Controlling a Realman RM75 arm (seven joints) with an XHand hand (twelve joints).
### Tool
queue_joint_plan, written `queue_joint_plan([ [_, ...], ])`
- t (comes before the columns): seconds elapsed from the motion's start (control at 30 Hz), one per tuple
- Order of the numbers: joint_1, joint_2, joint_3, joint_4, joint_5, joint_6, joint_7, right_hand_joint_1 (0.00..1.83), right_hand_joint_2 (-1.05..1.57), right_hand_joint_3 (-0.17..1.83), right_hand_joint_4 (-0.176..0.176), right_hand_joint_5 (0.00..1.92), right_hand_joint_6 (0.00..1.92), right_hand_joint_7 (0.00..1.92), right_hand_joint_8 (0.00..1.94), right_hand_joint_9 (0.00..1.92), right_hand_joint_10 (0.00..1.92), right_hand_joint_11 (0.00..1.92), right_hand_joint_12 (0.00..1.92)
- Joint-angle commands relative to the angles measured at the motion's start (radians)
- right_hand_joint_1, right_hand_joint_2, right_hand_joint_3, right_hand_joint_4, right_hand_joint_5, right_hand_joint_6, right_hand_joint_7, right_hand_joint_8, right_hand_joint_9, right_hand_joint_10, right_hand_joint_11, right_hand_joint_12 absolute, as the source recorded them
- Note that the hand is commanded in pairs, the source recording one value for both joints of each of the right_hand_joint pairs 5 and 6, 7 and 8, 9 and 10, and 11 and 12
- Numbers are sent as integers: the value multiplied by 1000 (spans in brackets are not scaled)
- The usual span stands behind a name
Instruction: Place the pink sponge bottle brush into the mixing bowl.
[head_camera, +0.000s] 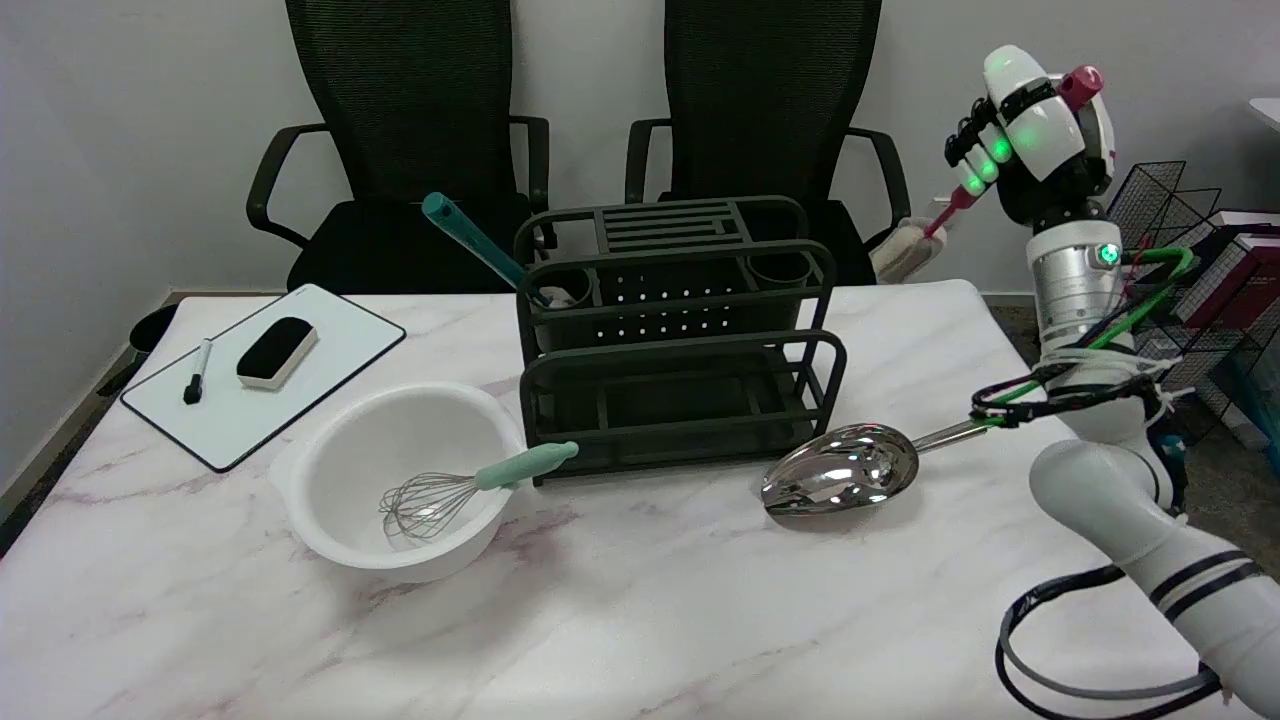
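In robot hand, brush sponge-end down-left

Mirror-polished metal scoop; matt white plastic bowl; wire whisk; glossy marbled table; matt dark rack.

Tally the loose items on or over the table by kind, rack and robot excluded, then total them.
Kitchen tools: 4, namely whisk, scoop, teal tool, brush in the robot hand
Bowl: 1
Whiteboard items: 3, namely whiteboard, eraser, marker
Total: 8
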Motion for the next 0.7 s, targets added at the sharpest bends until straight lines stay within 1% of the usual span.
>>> queue_joint_plan([
  [0.03, -201, -57, -2, 210, -16, 119, -106, 939, 1571, 981, 0, 1920, 1920, 1920, 1920, 1920, 1920, 1920, 1920],
  [0.17, -219, -60, -44, 286, -56, 133, -139, 927, 1571, 979, 0, 1920, 1920, 1920, 1920, 1920, 1920, 1920, 1920],
  [0.27, -243, -72, -69, 345, -60, 134, -209, 927, 1571, 979, 0, 1920, 1920, 1920, 1920, 1920, 1920, 1920, 1920],
  [0.37, -254, -76, -129, 391, -52, 126, -270, 929, 1571, 978, 0, 1920, 1920, 1920, 1920, 1920, 1920, 1920, 1920],
  [0.57, -188, -47, -310, 394, 2, 124, -287, 929, 1571, 980, 0, 1920, 1920, 1920, 1920, 1920, 1920, 1920, 1920],
  [0.7, -157, -38, -369, 409, -32, 128, -289, 943, 1571, 1004, 0, 1920, 1920, 1920, 1920, 1920, 1920, 1920, 1920],
])
